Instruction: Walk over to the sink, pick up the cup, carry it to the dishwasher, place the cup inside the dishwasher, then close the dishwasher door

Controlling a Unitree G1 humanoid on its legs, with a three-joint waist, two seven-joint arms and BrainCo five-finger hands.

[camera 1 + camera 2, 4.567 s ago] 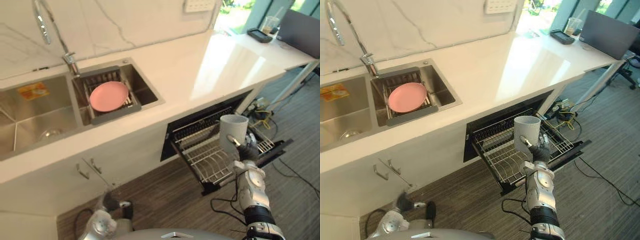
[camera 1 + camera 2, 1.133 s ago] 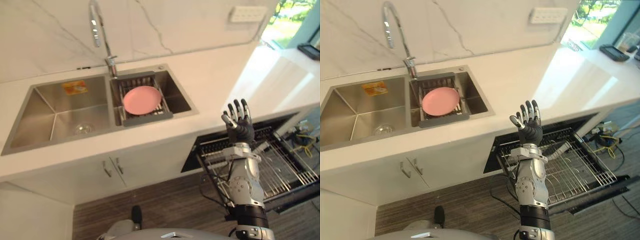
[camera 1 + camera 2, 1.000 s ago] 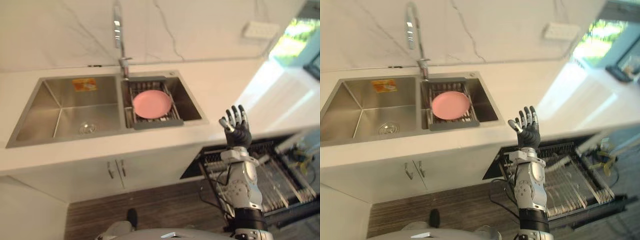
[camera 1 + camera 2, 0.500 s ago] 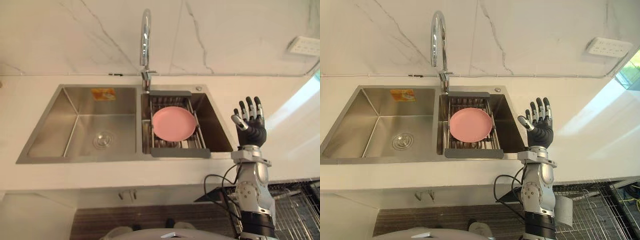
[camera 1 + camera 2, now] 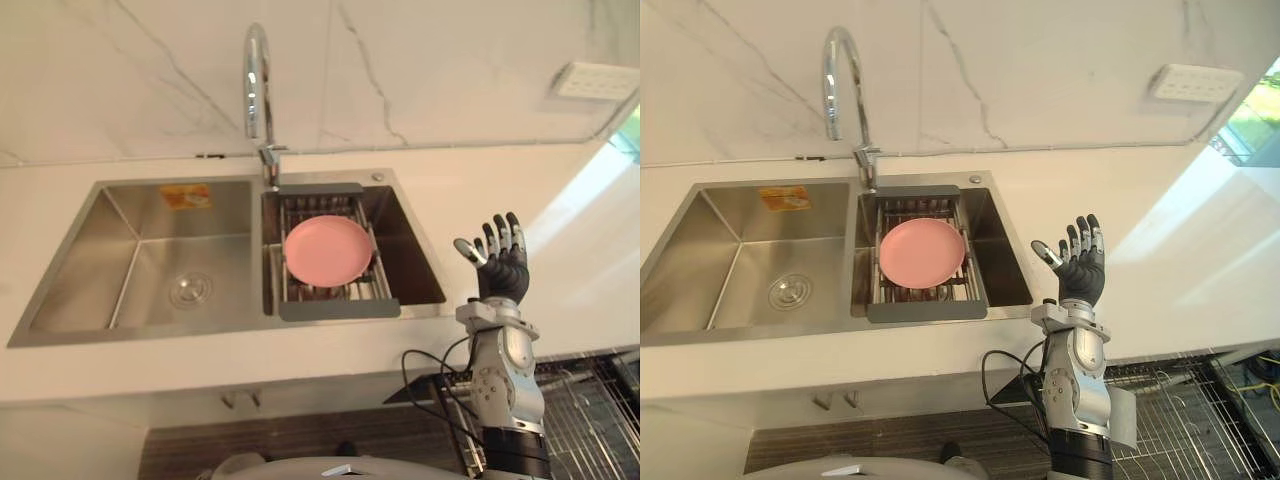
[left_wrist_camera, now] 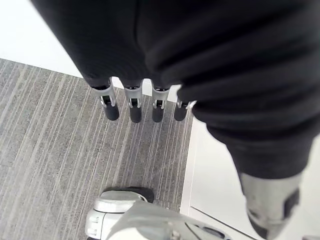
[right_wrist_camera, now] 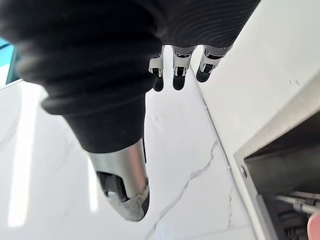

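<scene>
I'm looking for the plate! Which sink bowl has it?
The bowl nearer the right hand: its pink plate lies on a grey rack. The other bowl shows a drain.

head eyes: high, looking down, share stainless steel double sink (image 5: 130,225), white bench (image 5: 470,185), right hand (image 5: 497,272) | left wrist: close along left hand (image 6: 132,107), facing grey striped floor (image 6: 55,160) | right wrist: close, facing white veined wall (image 7: 190,185), sink corner

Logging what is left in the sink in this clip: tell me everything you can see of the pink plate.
The pink plate is round, plain and matte, with a slightly raised rim; whether it is plastic or ceramic I cannot tell. It lies face up, roughly flat, on the metal wires of a grey-framed drain rack set across the right basin of the steel sink. Only the rack touches it. The open right hand is held up well apart from it.
</scene>
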